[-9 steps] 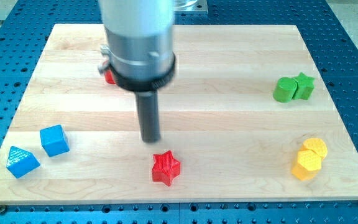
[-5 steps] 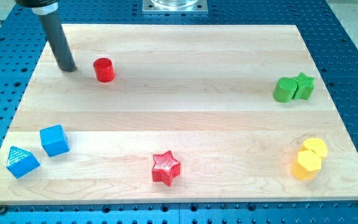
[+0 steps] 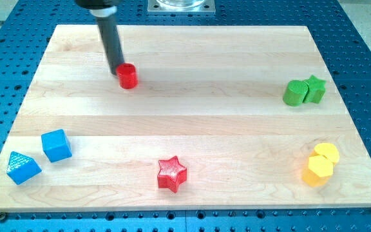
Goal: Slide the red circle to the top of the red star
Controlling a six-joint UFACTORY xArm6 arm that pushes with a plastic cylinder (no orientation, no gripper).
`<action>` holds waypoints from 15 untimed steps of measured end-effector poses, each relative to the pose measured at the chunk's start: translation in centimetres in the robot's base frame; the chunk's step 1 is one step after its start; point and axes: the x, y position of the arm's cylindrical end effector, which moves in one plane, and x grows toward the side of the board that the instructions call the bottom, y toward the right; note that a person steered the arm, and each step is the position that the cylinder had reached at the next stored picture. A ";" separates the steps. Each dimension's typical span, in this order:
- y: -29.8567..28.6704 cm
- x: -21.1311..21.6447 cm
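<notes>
Where the wooden board (image 3: 192,116) lies on a blue holey table (image 3: 366,64), my tip (image 3: 116,73) touches the red circle (image 3: 128,76); no claw shows, and the rod's top is cut off.

The arm shows only as a straight, dark grey rod, round and smooth. It gets wider and black at the top. My tip (image 3: 116,73) is flat.
</notes>
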 end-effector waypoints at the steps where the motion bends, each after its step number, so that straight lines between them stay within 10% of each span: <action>1: 2.4 6.9; 2: 5.1 12.4; 5: 8.7 7.9; 15: 10.6 15.9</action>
